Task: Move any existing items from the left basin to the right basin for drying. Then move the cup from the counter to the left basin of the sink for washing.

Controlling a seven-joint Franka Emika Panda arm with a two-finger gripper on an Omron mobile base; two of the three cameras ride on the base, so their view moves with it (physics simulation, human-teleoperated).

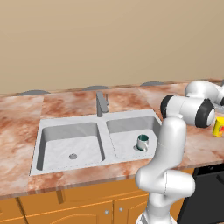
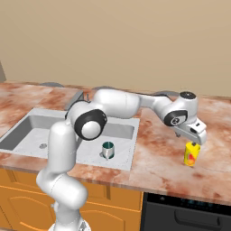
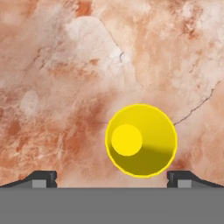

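counter (image 2: 158, 149) – marbled stone | yellow cup (image 2: 191, 154) upright on it – right of sink (image 2: 27, 131)

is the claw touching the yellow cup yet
Apart. The hand view looks down on the yellow cup, with the open claw fingertips clear on either side of it.

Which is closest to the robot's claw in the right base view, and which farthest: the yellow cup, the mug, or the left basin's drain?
From the gripper, wide open:
1. Yellow cup, right below it on the counter.
2. Mug, off to the left in the right basin.
3. Drain, farthest left, in the left basin.
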